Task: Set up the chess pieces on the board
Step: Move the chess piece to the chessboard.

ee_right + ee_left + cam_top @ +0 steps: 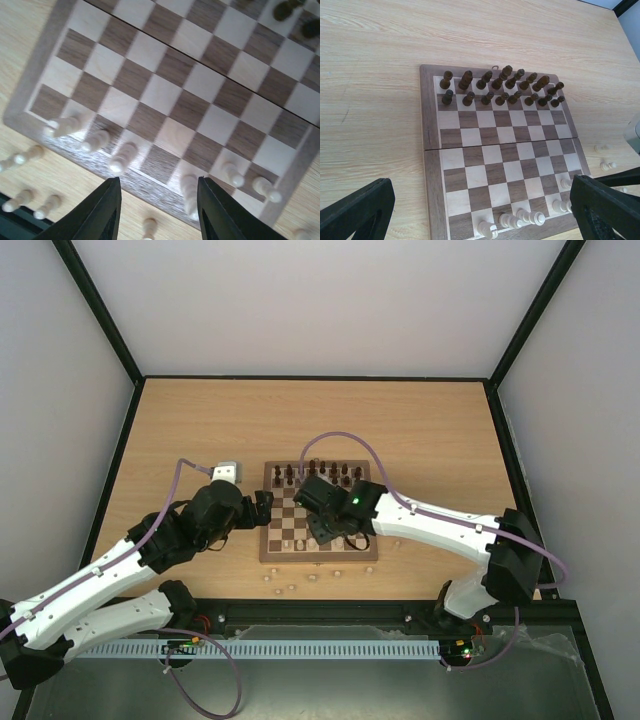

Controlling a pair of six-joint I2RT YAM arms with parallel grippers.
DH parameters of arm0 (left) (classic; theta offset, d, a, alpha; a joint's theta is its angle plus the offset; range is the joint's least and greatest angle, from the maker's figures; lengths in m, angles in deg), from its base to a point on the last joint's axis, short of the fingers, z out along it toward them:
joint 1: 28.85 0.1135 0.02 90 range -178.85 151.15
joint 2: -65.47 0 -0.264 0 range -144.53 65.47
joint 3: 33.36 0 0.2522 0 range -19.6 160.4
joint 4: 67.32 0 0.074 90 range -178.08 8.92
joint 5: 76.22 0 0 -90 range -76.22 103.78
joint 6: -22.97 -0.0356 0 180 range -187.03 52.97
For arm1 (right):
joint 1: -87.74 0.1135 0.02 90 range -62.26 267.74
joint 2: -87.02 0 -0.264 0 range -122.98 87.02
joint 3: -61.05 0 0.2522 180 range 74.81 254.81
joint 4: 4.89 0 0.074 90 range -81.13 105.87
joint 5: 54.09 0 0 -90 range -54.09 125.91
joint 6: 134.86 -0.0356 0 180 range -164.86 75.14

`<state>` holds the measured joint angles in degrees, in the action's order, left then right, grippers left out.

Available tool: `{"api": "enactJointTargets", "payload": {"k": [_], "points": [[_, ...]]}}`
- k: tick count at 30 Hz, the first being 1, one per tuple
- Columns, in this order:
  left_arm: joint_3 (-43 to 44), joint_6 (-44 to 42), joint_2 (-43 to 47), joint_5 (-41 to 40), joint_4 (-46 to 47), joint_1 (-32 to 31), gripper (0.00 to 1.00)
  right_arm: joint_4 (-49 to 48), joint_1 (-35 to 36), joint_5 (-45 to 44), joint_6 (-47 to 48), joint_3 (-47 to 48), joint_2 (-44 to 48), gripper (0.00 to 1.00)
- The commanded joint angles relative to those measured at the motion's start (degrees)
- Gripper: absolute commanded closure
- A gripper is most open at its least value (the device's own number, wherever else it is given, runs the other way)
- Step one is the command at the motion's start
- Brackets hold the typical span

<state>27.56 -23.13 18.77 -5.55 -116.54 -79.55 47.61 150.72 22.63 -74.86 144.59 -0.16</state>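
Crowding one board (431, 190): sixteen dark pieces (501, 98)

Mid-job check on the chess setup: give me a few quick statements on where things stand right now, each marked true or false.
1. The dark pieces stand in two rows along the far side of the board. True.
2. Every pale piece is already on the board. False: some pale pieces stand on the near row, but several loose ones are on the table beyond the near edge.
3. The left gripper is open and holds nothing. True.
4. The right gripper hangs over the dark rows. False: it is over the board's near edge, among the pale pieces.
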Motion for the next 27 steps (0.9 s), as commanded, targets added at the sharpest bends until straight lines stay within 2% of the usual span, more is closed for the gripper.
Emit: {"api": "enactJointTargets", "payload": {"k": [1, 12, 27], "points": [[0.0, -1.1, 0.2, 0.6, 0.6, 0.4, 0.01, 4.9, -1.8, -1.7, -1.9, -4.2, 2.2, 0.57], [-0.2, -1.2, -0.2, 0.8, 1.1, 0.3, 0.01, 3.0, -3.2, 0.3, -2.3, -9.3, 2.7, 0.58], [-0.5, -1.5, -1.1, 0.4, 1.7, 0.3, 0.01, 0.8, -3.4, 3.0, -0.4, -10.0, -1.0, 0.67]]}}
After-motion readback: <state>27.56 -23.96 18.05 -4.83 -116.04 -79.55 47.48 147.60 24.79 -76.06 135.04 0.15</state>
